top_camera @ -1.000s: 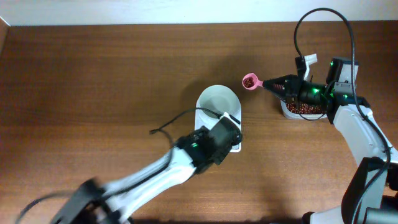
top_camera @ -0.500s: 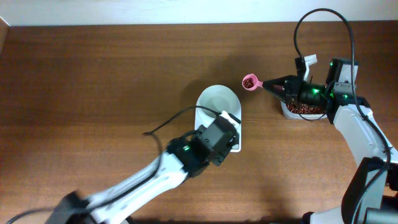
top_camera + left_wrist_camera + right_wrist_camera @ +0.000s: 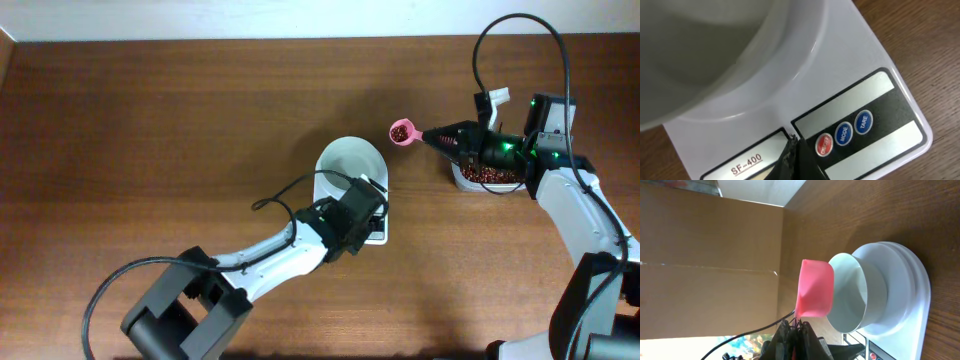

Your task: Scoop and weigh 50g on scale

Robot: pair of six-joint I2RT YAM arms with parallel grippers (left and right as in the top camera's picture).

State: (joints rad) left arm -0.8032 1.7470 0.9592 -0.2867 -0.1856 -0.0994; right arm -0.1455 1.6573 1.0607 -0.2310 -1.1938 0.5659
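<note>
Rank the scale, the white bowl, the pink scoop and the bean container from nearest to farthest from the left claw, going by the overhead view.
1. scale: the shut left claw has its tip right at the button panel.
2. white bowl: on the scale, just beyond the claw.
3. pink scoop: past the bowl, toward the right.
4. bean container: far right.

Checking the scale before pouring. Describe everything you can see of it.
The scale is a flat white plastic unit lying on the wooden table, marked SF-400. A round white bowl, empty in the overhead view, sits on its platform. Its dark panel carries a red button and blue MODE and TARE buttons. The shut left gripper points just beside the red button; contact is unclear.
</note>
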